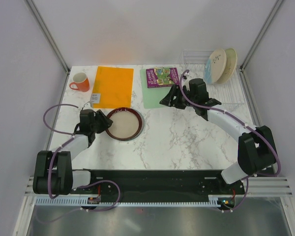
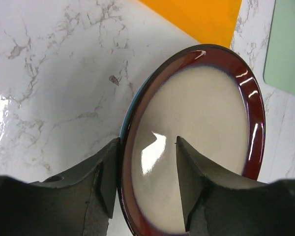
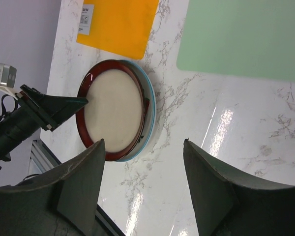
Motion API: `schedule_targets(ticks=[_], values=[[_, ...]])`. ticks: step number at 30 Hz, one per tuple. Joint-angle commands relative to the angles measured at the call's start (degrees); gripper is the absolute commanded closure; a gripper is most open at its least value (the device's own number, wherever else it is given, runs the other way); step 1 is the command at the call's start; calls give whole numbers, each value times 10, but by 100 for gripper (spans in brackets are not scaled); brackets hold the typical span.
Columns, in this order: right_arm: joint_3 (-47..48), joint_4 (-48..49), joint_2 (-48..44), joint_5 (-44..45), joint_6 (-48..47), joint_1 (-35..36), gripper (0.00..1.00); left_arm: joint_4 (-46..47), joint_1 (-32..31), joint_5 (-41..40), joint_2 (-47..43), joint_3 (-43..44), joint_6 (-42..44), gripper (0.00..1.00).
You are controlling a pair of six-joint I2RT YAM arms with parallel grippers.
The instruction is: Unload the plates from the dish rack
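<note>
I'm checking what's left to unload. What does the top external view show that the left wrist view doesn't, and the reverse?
Only top external: the dish rack with the leaf-sprig plate and beige plate standing in it, the orange mug, the book, the right arm. Only left wrist: nothing, just a closer view of the left fingers straddling the maroon-rimmed plate at its rim, a blue edge beneath it. Both: that plate, the orange mat, the green mat, the marble table.
</note>
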Motion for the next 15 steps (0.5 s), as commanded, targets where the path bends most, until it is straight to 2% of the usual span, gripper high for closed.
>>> schedule_targets(ticks=[1, 2, 7, 11, 12, 15], values=[[47, -36, -10, 52, -47, -4, 28, -27, -4, 31, -30, 12, -10, 30], [54, -59, -13, 67, -56, -5, 28, -37, -4, 20, -35, 20, -7, 2], [116, -137, -26, 183, -128, -6, 26, -153, -8, -39, -32, 70, 19, 0], [169, -199, -29, 334, -175, -12, 20, -181, -9, -82, -75, 75, 5, 0], [201, -209, -24, 413, -186, -13, 18, -190, -9, -84, -100, 78, 4, 0], [262, -219, 4, 534, -238, -30, 14, -202, -10, -76, -144, 95, 4, 0]])
